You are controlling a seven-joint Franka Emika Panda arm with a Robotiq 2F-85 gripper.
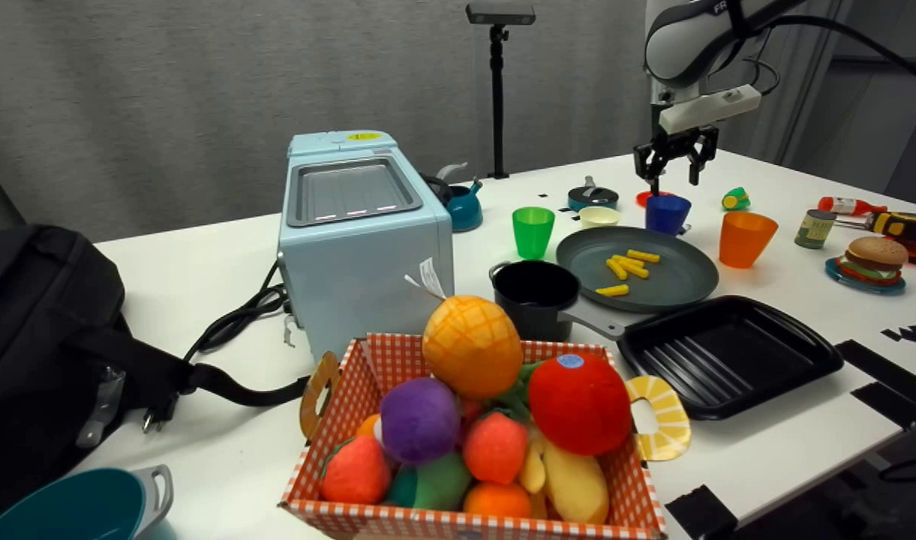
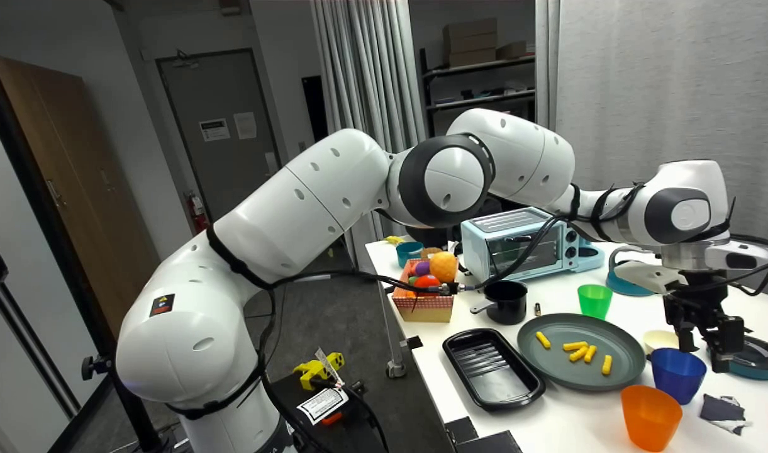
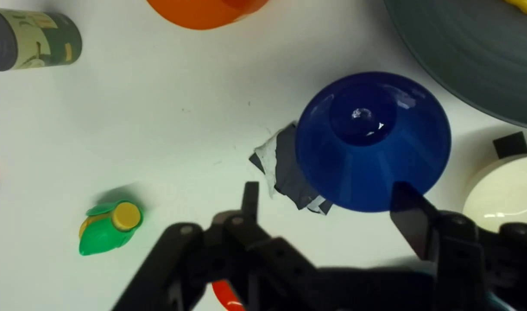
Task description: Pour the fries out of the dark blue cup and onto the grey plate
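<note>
The dark blue cup [image 1: 666, 217] stands upright on the table beside the grey plate [image 1: 679, 274], also in an exterior view [image 2: 678, 376]. In the wrist view I look into the cup [image 3: 371, 168] and see only bare blue plastic. Several yellow fries [image 1: 627, 265] lie on the plate, also in an exterior view [image 2: 578, 351]; a bit of yellow shows at the wrist view's corner [image 3: 526, 5]. My gripper [image 1: 676, 180] is open and empty just above the cup. In the wrist view the gripper [image 3: 326, 186] has one finger overlapping the cup's rim and one left of the cup.
An orange cup [image 2: 651, 416], a green cup [image 1: 533, 232] and a cream bowl [image 1: 599, 217] stand around the plate. A black tray [image 1: 731, 352] and a black pot [image 1: 536, 300] are close by. A can [image 3: 34, 39] and a green-yellow toy [image 3: 110, 226] lie farther off.
</note>
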